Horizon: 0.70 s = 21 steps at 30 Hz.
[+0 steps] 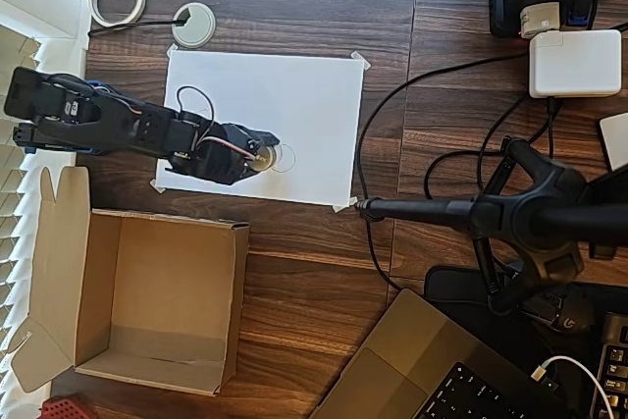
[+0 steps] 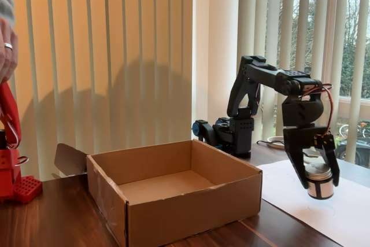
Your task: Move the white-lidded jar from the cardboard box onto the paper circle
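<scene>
Already clear of the empty cardboard box [image 2: 173, 195], the white-lidded jar [image 2: 318, 181] hangs pinched between the closed fingers of the gripper [image 2: 315, 179], seemingly just above the white sheet [image 1: 294, 105]. Seen from overhead, it sits near the sheet's lower edge, beside the paper circle [image 1: 283, 157], likely so it can be lowered there.

The black arm [image 2: 272, 79] is raised from its base at centre frame in the fixed view, bent at the elbow, wrist pointed straight down at right. The gripper [image 2: 319, 180] is closed around the white-lidded jar [image 2: 319, 179].
</scene>
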{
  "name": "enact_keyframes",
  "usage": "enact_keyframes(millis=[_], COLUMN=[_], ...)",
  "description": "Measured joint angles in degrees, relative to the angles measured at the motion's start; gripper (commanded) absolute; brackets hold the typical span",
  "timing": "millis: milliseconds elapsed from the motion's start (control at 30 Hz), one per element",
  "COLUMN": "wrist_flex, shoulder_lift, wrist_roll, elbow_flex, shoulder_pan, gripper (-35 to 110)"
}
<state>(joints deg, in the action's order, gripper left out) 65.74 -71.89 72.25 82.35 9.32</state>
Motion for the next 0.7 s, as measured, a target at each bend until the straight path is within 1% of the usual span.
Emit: enact_keyframes(millis=[433, 700], wrist_flex=[-4.75, -8.7], shoulder_lift=[1.23, 1.41], wrist_roll=[3.16, 7.38], elbow_flex=[-0.35, 5.01], shoulder_pan=[0.0, 0.09], gripper=[5, 5])
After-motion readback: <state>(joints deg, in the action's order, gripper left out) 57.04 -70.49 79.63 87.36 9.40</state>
